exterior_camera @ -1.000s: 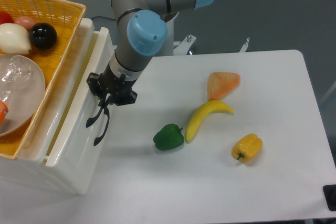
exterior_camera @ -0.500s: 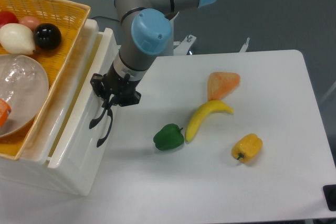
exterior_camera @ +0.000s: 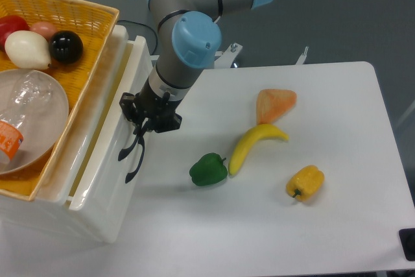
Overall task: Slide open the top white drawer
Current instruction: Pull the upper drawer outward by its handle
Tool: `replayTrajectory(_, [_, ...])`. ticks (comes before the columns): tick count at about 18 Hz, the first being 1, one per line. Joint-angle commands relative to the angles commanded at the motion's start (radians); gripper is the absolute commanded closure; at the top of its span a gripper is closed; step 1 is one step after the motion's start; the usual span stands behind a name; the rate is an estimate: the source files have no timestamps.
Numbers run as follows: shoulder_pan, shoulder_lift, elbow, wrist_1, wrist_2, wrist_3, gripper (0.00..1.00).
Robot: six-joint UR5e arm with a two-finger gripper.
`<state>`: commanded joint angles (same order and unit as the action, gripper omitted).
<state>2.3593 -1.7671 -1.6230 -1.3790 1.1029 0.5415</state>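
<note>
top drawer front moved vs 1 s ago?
Yes. The top white drawer front has shifted right, toward the green pepper, which has stayed put; the gripper at its top edge moved with it.

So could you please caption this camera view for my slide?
Gripper at the top drawer's front, drawer partly open.
</note>
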Motion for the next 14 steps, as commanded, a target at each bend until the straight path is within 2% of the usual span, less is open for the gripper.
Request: replayTrajectory(14, [0.031,-0.015,0.021,0.005,0.002,0.006,0.82])
